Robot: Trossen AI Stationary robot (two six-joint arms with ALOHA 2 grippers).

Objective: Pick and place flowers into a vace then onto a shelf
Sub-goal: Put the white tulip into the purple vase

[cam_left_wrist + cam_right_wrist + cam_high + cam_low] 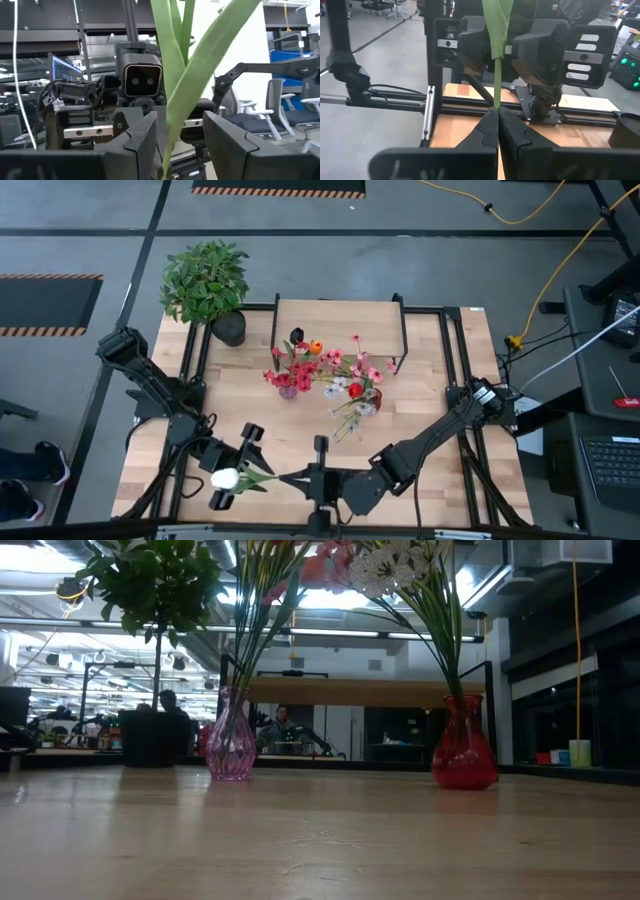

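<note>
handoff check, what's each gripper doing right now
left gripper: part open around the flower stem
right gripper: shut on the stem's end

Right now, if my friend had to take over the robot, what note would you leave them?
Right gripper: shut on the stem end of a white flower, near the table's front edge.
Left gripper: fingers around the same flower's stem and leaves, facing the right one; it looks like a hand-over between arms.
Pink vase and red vase: on the table in front of the shelf, both already holding flowers.
Done: most flowers are in vases.
Left: put this flower in a vase, then lift the vases onto the shelf, which has none yet.
</note>
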